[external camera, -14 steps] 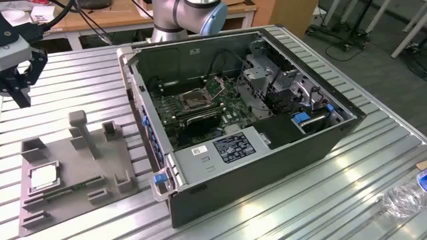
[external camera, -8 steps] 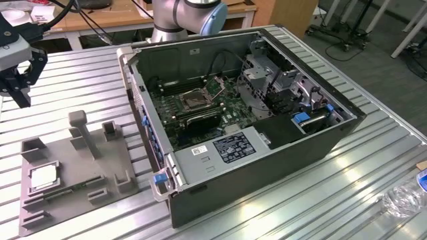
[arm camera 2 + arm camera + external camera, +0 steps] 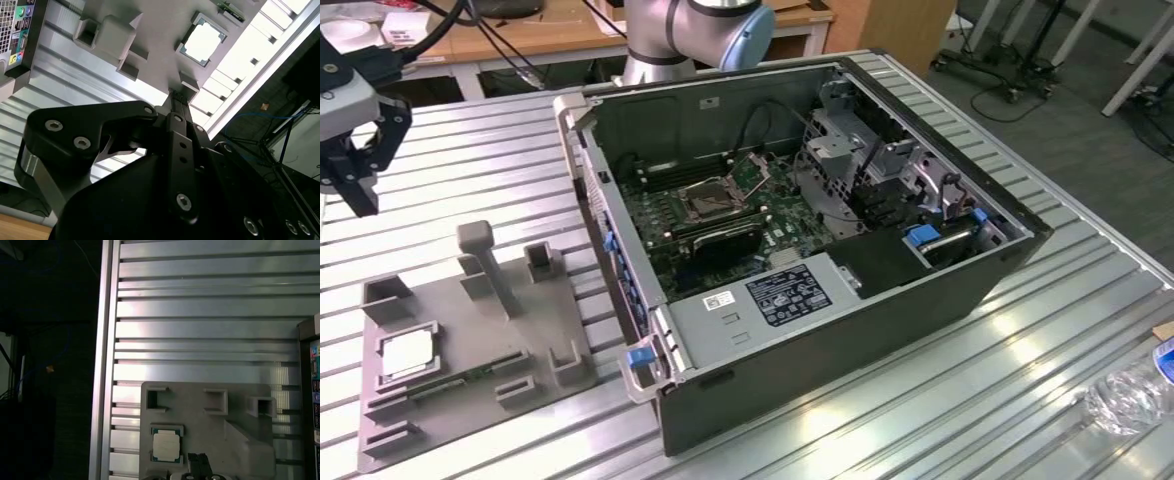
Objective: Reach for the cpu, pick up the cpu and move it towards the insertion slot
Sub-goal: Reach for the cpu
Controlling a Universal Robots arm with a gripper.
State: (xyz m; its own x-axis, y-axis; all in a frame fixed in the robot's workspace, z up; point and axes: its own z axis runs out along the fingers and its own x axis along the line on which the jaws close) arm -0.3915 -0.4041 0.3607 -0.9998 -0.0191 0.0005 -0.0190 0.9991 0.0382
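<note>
Gripper (image 3: 176,94) hangs empty, well apart from the cpu (image 3: 205,42), which sits below and just ahead of it, nested in the grey fixture plate (image 3: 460,345). It's closed. The chip looks light, stiff and slick-topped, probably delicate underneath, so I'd grab opposite edges.

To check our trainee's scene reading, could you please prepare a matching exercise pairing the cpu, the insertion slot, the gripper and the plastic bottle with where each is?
1. cpu
2. insertion slot
3. gripper
4. plastic bottle

A. inside the open computer case
B. on the table, exterior view's far right
C. on the grey fixture plate
D. in the air, exterior view's far left

Pairs: 1-C, 2-A, 3-D, 4-B
</note>
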